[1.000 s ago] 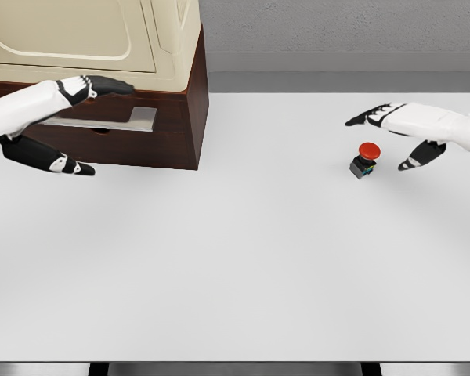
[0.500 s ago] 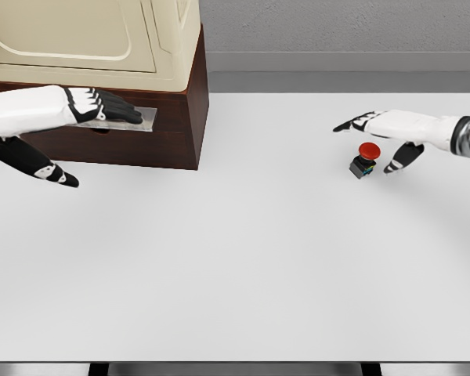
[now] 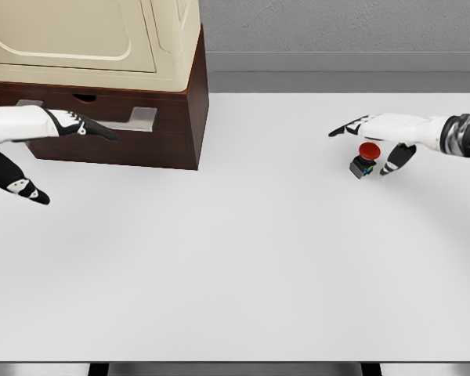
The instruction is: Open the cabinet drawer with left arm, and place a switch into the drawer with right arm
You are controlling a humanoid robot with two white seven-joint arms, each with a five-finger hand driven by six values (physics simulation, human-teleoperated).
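On the far left of the white table (image 3: 243,258) you have a dark brown wooden cabinet (image 3: 189,117) carrying a cream appliance (image 3: 86,35). Its drawer (image 3: 153,135) with the pale grey handle (image 3: 137,119) is shut. Your left hand (image 3: 59,125) lies across the drawer front, fingers (image 3: 94,129) extended over the handle, thumb (image 3: 19,186) hanging below; you cannot tell whether it grips the handle. At far right, the red-capped push-button switch (image 3: 365,158) stands upright on the table. Your right hand (image 3: 384,133) hovers just over it, fingers spread apart, holding nothing.
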